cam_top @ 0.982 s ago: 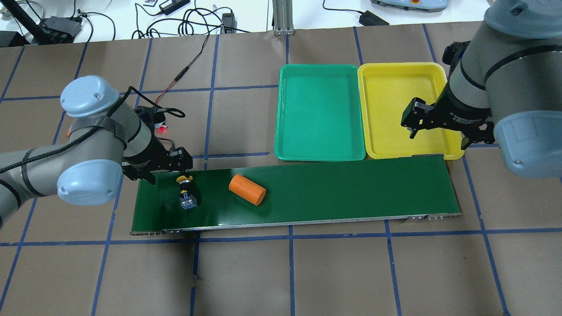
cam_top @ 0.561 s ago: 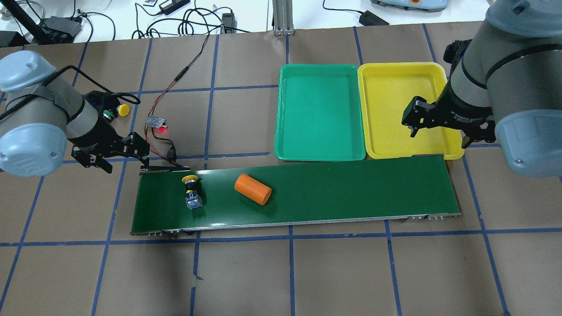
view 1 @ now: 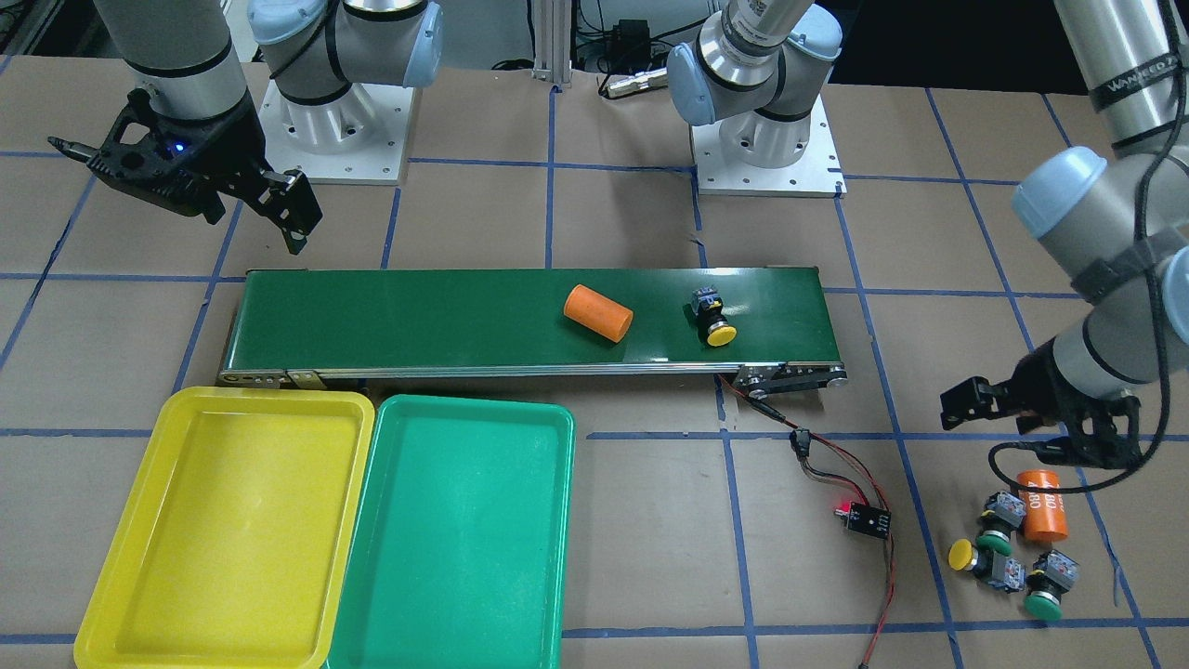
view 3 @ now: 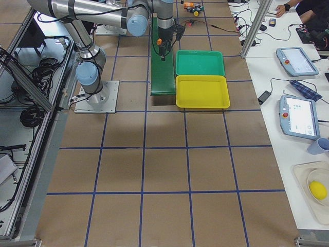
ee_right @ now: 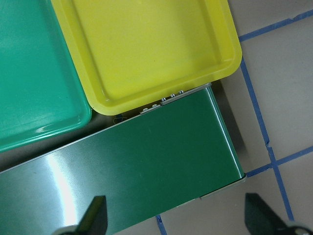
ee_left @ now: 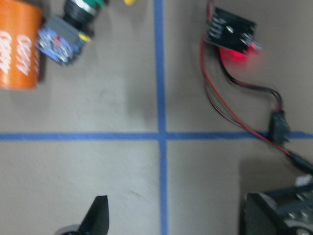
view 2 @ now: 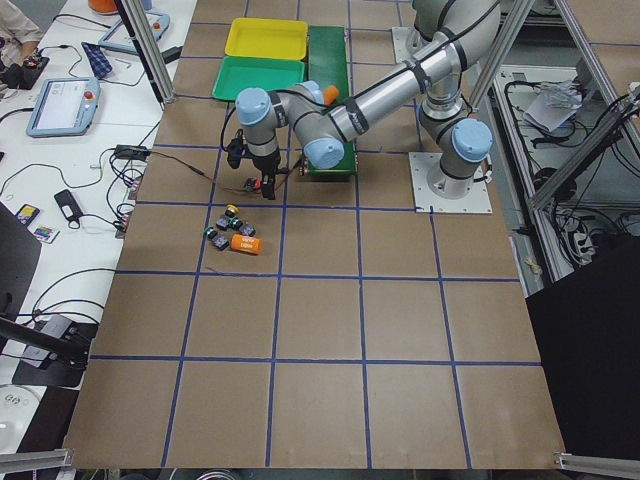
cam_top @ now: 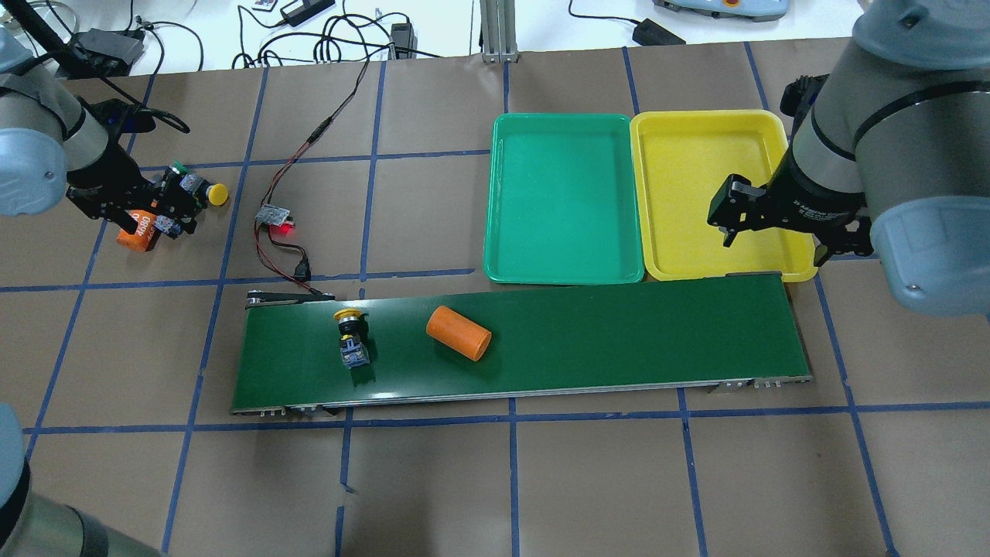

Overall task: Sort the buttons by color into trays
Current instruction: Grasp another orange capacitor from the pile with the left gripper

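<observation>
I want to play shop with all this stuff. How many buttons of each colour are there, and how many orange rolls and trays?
Yellow buttons: 2
Green buttons: 2
Orange cylinders: 2
Trays: 2, one yellow and one green
Total: 8

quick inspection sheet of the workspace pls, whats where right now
surface: brown table, blue tape grid, green belt on it
job's things: yellow button on belt; three loose buttons on table; green tray and yellow tray empty
clutter: orange cylinder on belt; second cylinder beside loose buttons
grippers: left gripper open near loose buttons; right gripper open over belt end
cables: red-black wire from belt to lit board
surroundings: pendants on side benches
</observation>
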### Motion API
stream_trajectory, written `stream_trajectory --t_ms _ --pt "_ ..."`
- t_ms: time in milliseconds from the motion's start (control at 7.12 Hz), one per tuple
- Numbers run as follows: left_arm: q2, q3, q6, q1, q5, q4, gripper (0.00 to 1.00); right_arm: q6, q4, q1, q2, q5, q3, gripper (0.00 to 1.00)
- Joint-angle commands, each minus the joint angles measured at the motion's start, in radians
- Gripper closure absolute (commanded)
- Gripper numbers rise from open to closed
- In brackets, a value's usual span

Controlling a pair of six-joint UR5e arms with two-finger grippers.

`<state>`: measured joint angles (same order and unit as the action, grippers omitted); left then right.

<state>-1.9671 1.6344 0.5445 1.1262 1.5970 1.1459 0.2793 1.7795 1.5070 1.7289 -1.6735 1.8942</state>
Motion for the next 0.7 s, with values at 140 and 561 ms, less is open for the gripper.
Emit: stream_trajectory --t_ms 140,561 --pt "-0.191 -0.131 0.288 -0.074 0.023 -0.175 0.0 -0.002 0.007 0.001 0.02 -0.048 0.019 0.0" --pt "-0.236 -0.162 0.472 -0.117 0.023 -0.12 0.0 -0.002 0.008 -0.001 0.02 -0.041 0.019 0.0"
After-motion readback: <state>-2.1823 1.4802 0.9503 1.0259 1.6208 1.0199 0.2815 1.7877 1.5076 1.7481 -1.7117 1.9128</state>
